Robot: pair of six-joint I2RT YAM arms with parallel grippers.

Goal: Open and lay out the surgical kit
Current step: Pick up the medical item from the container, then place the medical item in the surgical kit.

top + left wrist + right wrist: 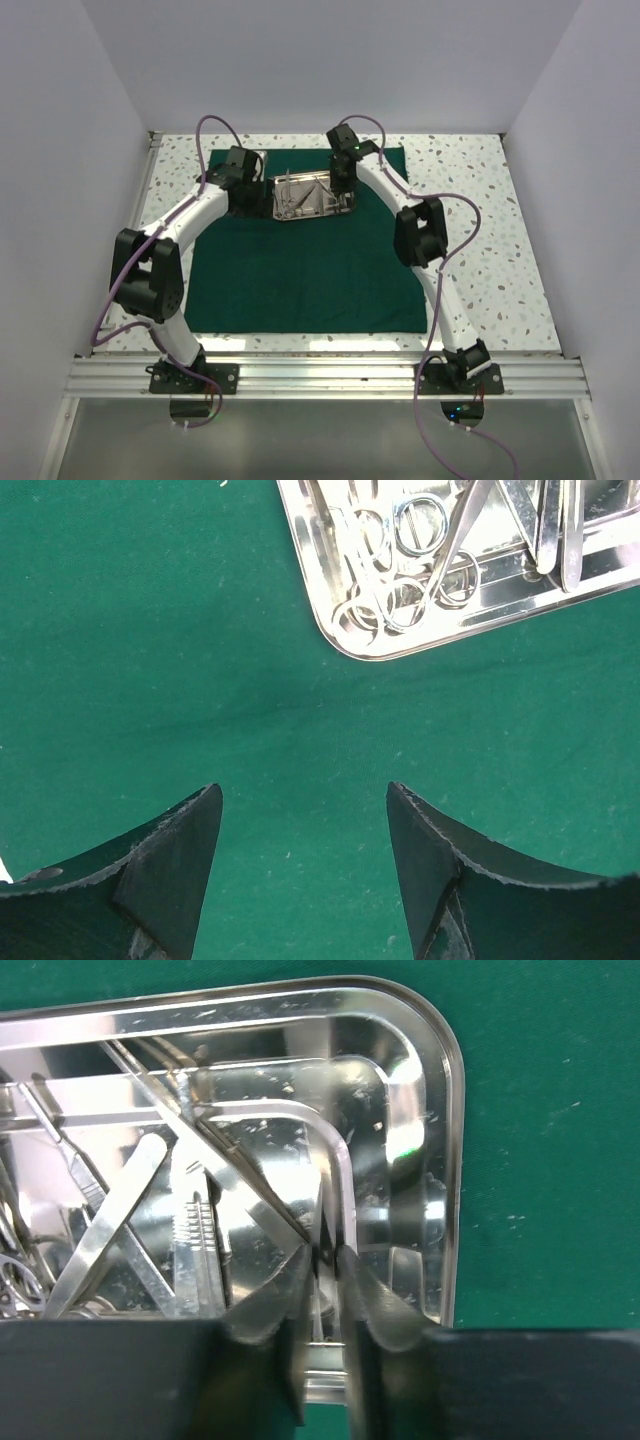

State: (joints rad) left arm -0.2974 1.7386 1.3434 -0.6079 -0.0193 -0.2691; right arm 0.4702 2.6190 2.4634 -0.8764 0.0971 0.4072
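Observation:
The dark green cloth (300,270) lies spread flat on the table. The steel tray (312,214) sits at its far middle and holds several thin instruments. My left gripper (246,186) is open and empty over bare cloth (150,630), just left of the tray's corner (400,648), where ring handles (420,525) show. My right gripper (343,190) is down inside the tray's right end (452,1160). In the right wrist view the right gripper (325,1255) is shut on a thin steel instrument (321,1222). Tweezers (110,1230) lie crossed to its left.
The speckled white table (470,200) shows around the cloth. White walls close in the left, right and back. A metal rail (330,375) runs along the near edge, where both arm bases are bolted.

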